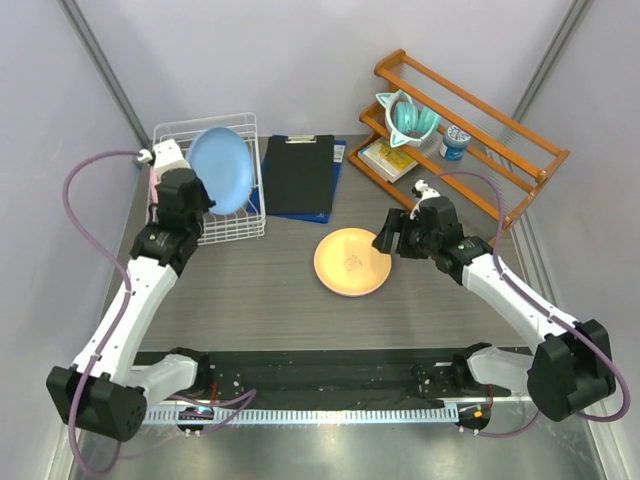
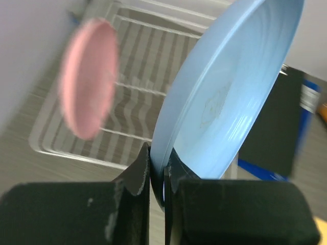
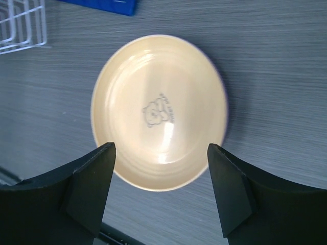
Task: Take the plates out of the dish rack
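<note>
My left gripper (image 1: 203, 200) (image 2: 158, 163) is shut on the rim of the light blue plate (image 1: 221, 169) (image 2: 225, 97), which it holds on edge over the white wire dish rack (image 1: 250, 225) (image 2: 153, 46). A pink plate (image 2: 88, 84) stands upright in the rack; in the top view only its edge (image 1: 153, 187) shows beside the arm. The orange plate (image 1: 352, 262) (image 3: 158, 109) lies flat on the table. My right gripper (image 1: 385, 237) (image 3: 161, 158) is open and empty, hovering over the orange plate's near rim. The lavender plate is out of view.
A black clipboard (image 1: 299, 174) on a blue folder lies right of the rack. An orange wooden shelf rack (image 1: 470, 130) at the back right holds a teal cup (image 1: 408, 115), a small can (image 1: 455, 142) and a booklet (image 1: 388, 158). Grey walls close both sides.
</note>
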Motion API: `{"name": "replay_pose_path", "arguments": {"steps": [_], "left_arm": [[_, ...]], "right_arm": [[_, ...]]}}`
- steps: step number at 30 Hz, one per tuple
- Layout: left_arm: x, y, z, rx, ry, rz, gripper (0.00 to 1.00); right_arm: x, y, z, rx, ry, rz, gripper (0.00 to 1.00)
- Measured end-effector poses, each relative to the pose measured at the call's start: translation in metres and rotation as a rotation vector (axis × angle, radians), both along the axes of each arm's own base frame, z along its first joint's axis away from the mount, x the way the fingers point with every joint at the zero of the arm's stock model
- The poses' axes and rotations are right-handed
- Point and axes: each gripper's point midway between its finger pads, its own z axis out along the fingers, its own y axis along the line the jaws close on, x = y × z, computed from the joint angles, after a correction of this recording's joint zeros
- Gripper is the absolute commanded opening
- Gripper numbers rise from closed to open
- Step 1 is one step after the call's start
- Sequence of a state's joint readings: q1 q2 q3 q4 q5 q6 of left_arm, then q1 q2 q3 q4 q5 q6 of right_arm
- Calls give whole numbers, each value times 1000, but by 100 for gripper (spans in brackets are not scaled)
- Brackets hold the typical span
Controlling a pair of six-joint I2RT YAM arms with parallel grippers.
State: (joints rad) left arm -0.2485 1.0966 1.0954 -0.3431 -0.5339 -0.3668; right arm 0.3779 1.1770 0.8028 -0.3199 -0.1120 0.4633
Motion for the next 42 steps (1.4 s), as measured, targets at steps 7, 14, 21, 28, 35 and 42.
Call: {"name": "replay_pose_path", "arguments": {"steps": [7, 14, 21, 28, 35, 42], "left_arm": [[-22, -93, -70, -304, 154, -357, 0], [-47, -148, -97, -454, 242, -535, 0], [-62, -175, -106, -523, 266, -611, 0], [-73, -185, -118, -534, 288, -640, 0], [-74, -175, -118, -525, 264, -600, 75], [-66, -153, -97, -421, 165, -528, 83]], "right_arm": [[-3, 50, 30, 165, -65, 127, 79], [-1, 84, 31, 247, -62, 201, 79], [5, 100, 12, 266, -18, 222, 76], [14, 111, 5, 268, -3, 238, 1], [12, 108, 7, 268, 6, 218, 1], [8, 66, 12, 119, -22, 76, 1]]}}
